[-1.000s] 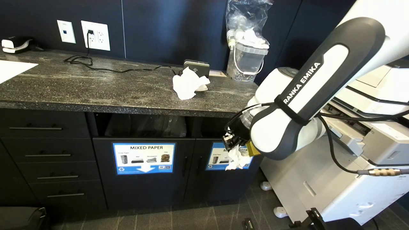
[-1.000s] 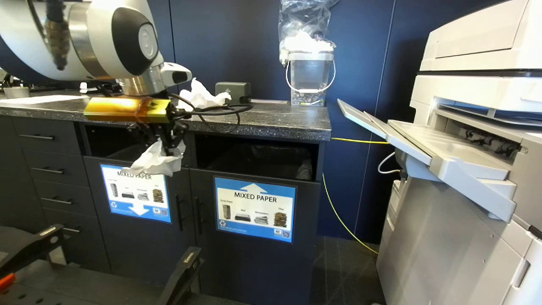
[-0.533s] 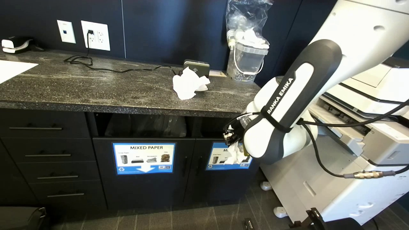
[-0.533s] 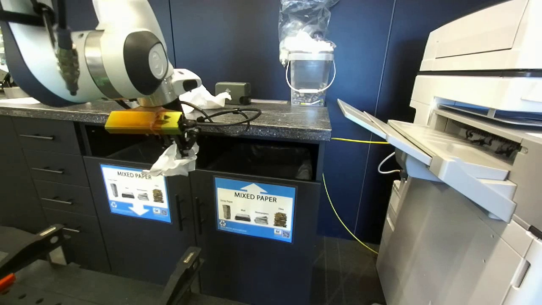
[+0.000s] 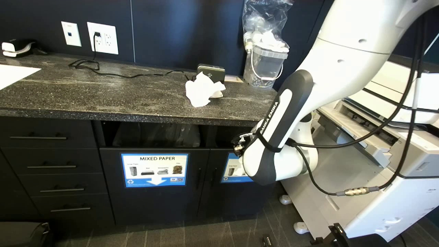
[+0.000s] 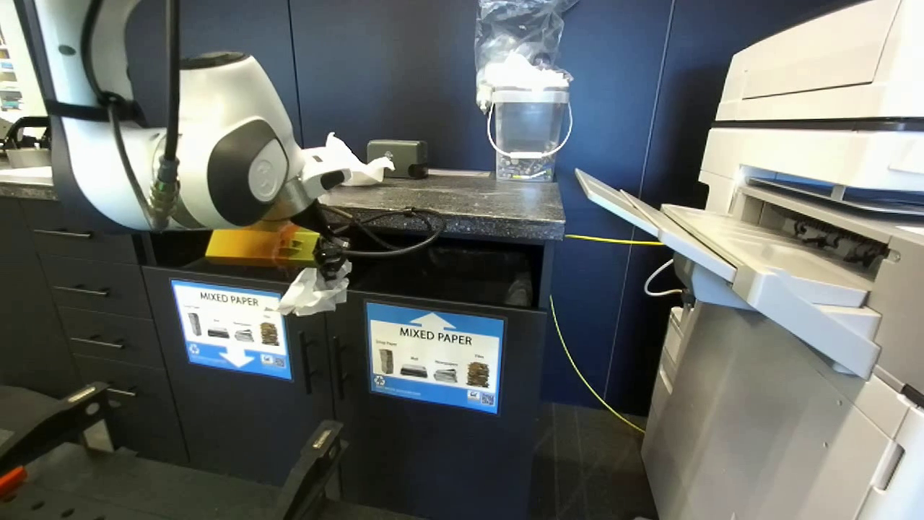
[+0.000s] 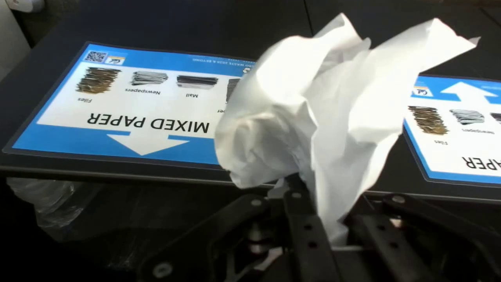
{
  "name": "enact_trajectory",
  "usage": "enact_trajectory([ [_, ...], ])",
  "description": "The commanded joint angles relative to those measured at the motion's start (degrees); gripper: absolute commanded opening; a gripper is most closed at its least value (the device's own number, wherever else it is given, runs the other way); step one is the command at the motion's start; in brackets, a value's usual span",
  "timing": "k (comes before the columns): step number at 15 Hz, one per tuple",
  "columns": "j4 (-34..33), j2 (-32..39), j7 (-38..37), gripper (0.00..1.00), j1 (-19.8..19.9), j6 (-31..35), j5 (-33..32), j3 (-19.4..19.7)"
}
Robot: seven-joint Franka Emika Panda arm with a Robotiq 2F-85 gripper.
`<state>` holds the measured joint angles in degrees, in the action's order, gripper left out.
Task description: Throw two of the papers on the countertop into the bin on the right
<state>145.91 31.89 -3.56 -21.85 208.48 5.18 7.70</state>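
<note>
My gripper is shut on a crumpled white paper wad, with the fingers pinching its upper part. In an exterior view the gripper and held wad hang in front of the cabinet, near the divider between two compartments, below the countertop. The bin on the right has an open slot and a blue-and-white sign, which reads "MIXED PAPER". The wad is left of that slot there. More crumpled white paper lies on the countertop; whether one wad or two is unclear.
A left compartment carries a similar sign. A grey box and a clear bucket with a plastic bag stand at the back of the countertop. A large printer stands to the right. Chair arms are in front.
The arm has swung and lowered, carrying the held wad toward the cabinet and slightly down. The wad stays in the fingers. The paper on the countertop has not moved.
</note>
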Motion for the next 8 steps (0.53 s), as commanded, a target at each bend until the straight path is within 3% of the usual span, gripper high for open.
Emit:
enact_trajectory([
  [1, -7.3, 8.7, 1.7, 0.08, 4.5, 5.5, 2.2, -3.3],
  [8, -19.2, 20.6, 3.2, 0.08, 4.4, 11.9, 9.1, -2.0],
])
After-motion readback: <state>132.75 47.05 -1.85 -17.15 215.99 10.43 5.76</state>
